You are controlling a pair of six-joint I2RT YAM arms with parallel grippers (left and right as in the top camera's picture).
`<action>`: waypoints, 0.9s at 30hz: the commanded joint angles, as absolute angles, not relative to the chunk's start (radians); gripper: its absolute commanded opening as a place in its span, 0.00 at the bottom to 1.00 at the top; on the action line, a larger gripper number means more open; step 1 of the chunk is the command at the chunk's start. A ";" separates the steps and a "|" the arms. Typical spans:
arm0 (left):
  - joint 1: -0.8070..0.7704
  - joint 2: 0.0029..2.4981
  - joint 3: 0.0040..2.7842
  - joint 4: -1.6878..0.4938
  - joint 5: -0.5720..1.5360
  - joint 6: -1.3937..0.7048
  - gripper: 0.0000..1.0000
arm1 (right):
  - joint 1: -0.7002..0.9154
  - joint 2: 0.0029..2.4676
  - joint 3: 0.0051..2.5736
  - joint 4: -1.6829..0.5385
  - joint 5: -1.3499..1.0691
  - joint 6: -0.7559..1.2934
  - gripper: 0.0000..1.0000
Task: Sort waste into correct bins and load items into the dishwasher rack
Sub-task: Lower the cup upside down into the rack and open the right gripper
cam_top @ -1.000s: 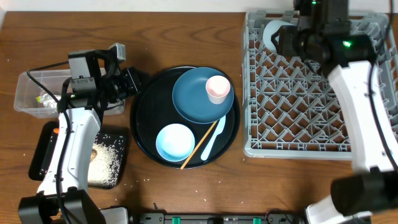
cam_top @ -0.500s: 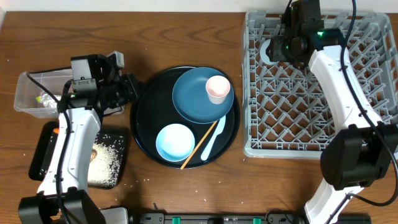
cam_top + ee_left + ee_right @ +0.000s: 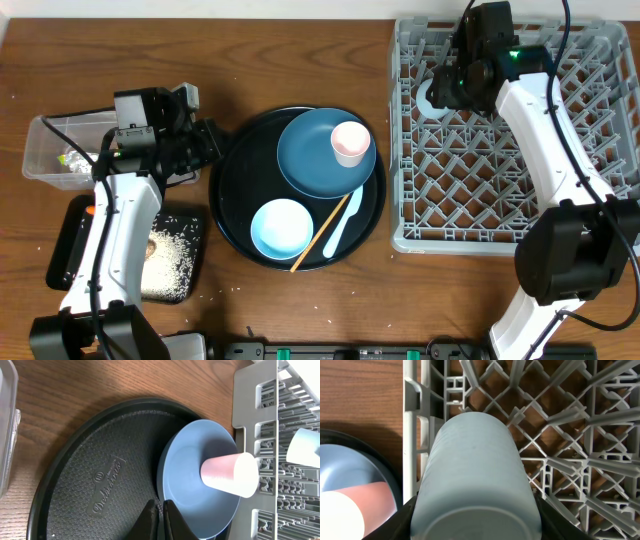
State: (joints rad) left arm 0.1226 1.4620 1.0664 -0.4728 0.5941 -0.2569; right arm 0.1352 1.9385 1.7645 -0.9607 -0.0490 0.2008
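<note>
While the dishwasher rack (image 3: 500, 215) takes up the table's right side, the right gripper (image 3: 477, 527) hangs over its far-left corner with the light blue cup (image 3: 475, 460) clasped between half-spread fingers. The cup's long axis runs out ahead of the wrist, with the pegs directly beneath it; whether it touches them cannot be told. The next move looks like a short lowering and release there. Left of the rack, the round black tray (image 3: 232, 215) carries the dark blue plate (image 3: 310, 165), which bears the pink cup (image 3: 350, 141). The left gripper (image 3: 159, 516), pinched shut and empty, hovers over the tray's left edge, well short of the plate.
</note>
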 commanded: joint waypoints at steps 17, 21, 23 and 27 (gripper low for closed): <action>0.121 1.465 1.064 -0.497 0.578 -0.236 0.08 | 0.198 2.074 1.776 -0.936 0.004 0.212 0.10; 0.121 1.465 1.064 -0.495 0.578 -0.236 0.07 | 0.198 2.076 1.777 -0.931 0.004 0.206 0.33; 0.121 1.464 1.064 -0.493 0.578 -0.236 0.08 | 0.198 2.074 1.778 -0.931 0.004 0.204 0.56; 0.121 1.462 1.064 -0.485 0.578 -0.236 0.07 | 0.197 2.074 1.787 -0.935 0.004 0.192 0.84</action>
